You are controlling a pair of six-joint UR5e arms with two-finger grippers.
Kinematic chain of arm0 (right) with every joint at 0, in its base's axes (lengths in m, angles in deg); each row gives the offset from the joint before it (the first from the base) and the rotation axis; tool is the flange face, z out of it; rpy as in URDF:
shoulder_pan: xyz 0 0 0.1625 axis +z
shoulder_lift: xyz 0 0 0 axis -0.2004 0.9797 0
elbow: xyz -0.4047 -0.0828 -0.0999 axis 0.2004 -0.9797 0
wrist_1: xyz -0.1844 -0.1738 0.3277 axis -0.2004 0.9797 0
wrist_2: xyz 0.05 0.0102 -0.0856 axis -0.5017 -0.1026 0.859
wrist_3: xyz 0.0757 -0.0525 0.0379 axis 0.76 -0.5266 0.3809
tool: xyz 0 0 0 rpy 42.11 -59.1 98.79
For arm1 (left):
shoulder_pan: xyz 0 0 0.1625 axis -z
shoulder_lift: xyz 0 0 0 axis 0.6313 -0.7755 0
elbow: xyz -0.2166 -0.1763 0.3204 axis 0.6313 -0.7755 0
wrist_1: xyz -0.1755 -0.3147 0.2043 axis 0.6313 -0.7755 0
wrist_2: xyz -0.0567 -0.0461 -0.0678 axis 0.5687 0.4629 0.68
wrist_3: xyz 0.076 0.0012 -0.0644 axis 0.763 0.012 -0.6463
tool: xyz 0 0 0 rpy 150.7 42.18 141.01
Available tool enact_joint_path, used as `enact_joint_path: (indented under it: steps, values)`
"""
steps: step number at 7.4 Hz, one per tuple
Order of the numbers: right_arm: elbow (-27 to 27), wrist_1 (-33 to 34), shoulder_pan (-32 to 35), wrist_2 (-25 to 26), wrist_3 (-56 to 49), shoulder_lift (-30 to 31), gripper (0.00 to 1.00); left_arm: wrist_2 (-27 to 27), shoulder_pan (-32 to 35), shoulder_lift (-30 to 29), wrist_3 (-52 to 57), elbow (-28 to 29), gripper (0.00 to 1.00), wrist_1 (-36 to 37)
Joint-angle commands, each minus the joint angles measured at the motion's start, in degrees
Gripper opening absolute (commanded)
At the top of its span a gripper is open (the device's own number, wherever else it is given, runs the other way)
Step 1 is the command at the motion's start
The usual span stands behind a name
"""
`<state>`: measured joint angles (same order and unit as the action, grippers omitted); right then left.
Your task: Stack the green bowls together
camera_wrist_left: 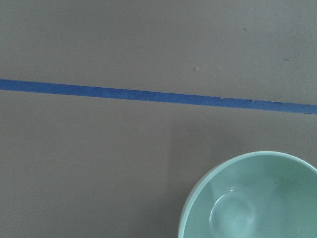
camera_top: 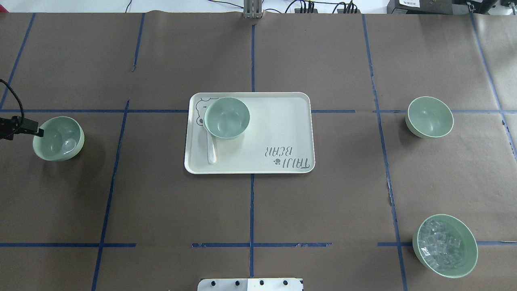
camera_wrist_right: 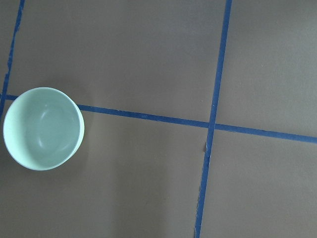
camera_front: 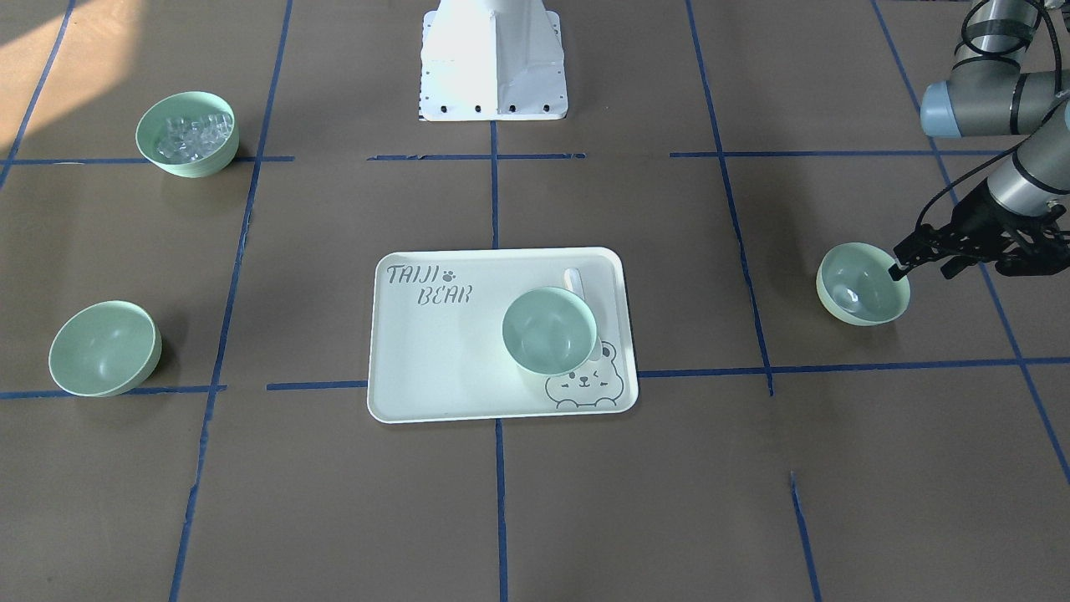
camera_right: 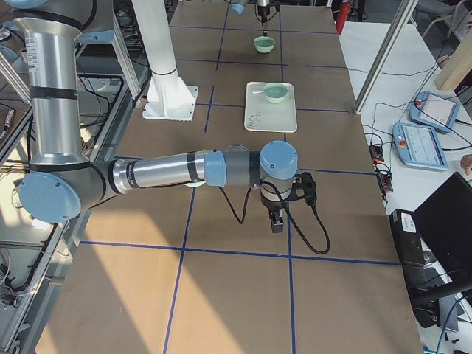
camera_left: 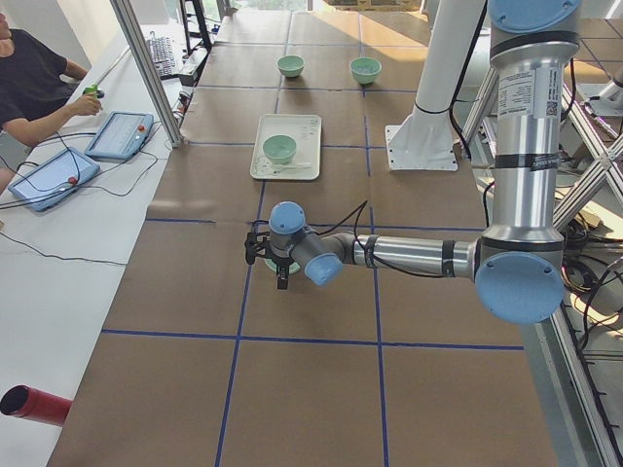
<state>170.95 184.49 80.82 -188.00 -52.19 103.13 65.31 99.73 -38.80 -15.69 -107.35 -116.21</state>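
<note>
Three empty green bowls stand well apart on the table: the left bowl near the robot's left edge, the tray bowl in a corner of the tray with a spoon running out from beside or under it, and the right bowl far across. The left end effector is at the outer rim of the left bowl, its tip touching or just above the edge. It is still open and has not closed on the rim, though the wrist view shows only part of the bowl and no fingers. The right end effector hangs over bare table and is open too. A rim pinch on smooth plastic is probably the weak point. If only a sliver of wall is caught, the bowl may swing, tip or slip out on the lift. If the tip lands on top of the rim instead of straddling it, it could flip the bowl or push it toward the table edge. Setting it into the tray bowl carries its own risk: that bowl may rock if it rests on the spoon, so an off-centre drop could knock it askew. The ice bowl looks much the same and could be taken by mistake.
</note>
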Motion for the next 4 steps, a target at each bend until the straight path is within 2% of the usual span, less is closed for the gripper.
enact_joint_path:
  steps: [1,3,4]
  values:
    - [0.04,-0.09,-0.27,-0.07,0.59,0.04,1.00,-1.17,-1.70,0.09,-0.58,1.12,0.99,-1.60]
    - [0.04,0.00,-0.27,-0.08,0.59,0.04,1.00,-1.96,-2.14,0.09,-0.66,2.45,0.97,-3.28]
    - [0.04,0.00,-0.27,0.01,0.59,0.04,1.00,-1.96,-2.32,0.09,-0.66,2.53,0.85,-3.28]
